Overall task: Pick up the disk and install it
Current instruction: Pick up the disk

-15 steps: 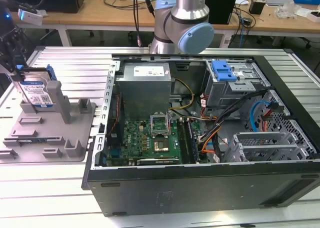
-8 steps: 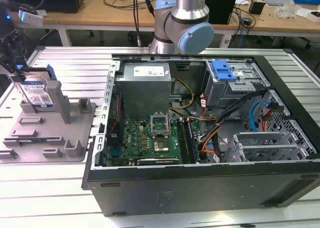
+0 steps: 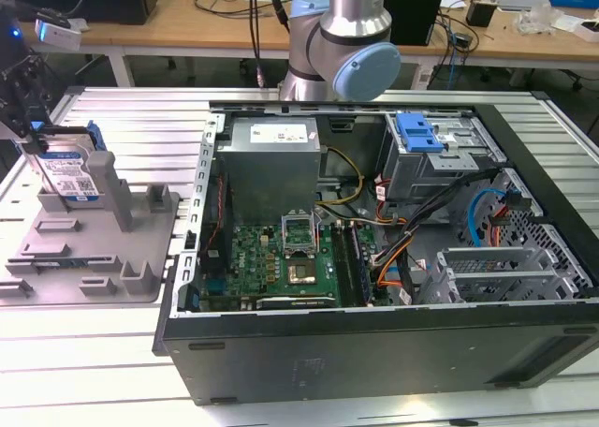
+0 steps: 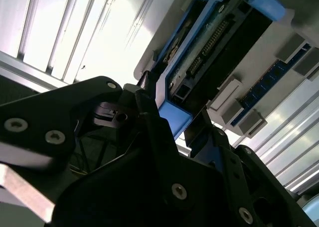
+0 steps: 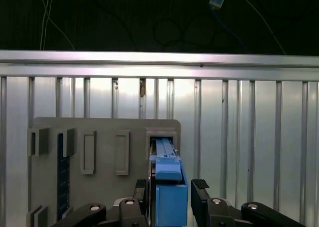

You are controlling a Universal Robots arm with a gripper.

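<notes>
**Gripper astride the disk in its grey stand**

In the exterior view, the disk (image 3: 71, 172) stands on edge in a slot of the grey stand (image 3: 103, 258), at the exterior view's left and well apart from the open computer case (image 3: 374, 258). Its blue frame and labelled face show. The dark gripper (image 3: 28, 132) hangs at the disk's upper edge, on the side towards the exterior view's left. Stand and case both rest on the ribbed metal table (image 3: 112, 371), and the arm (image 3: 337, 43) rises behind the case.

In the second wrist view, the gripper (image 4: 172, 110) reaches to a blue corner of the disk (image 4: 214, 38), whose connector end faces the camera. The grey stand (image 4: 304, 13) lies beyond it, over the bright table ribs (image 4: 99, 28).

In the first wrist view, the gripper (image 5: 171, 184) is spread, with one black finger (image 5: 200, 189) on each side of the disk (image 5: 169, 202). A thin dark gap shows between the blue frame and that finger. The disk sits in its slot in the stand (image 5: 104, 137).
</notes>
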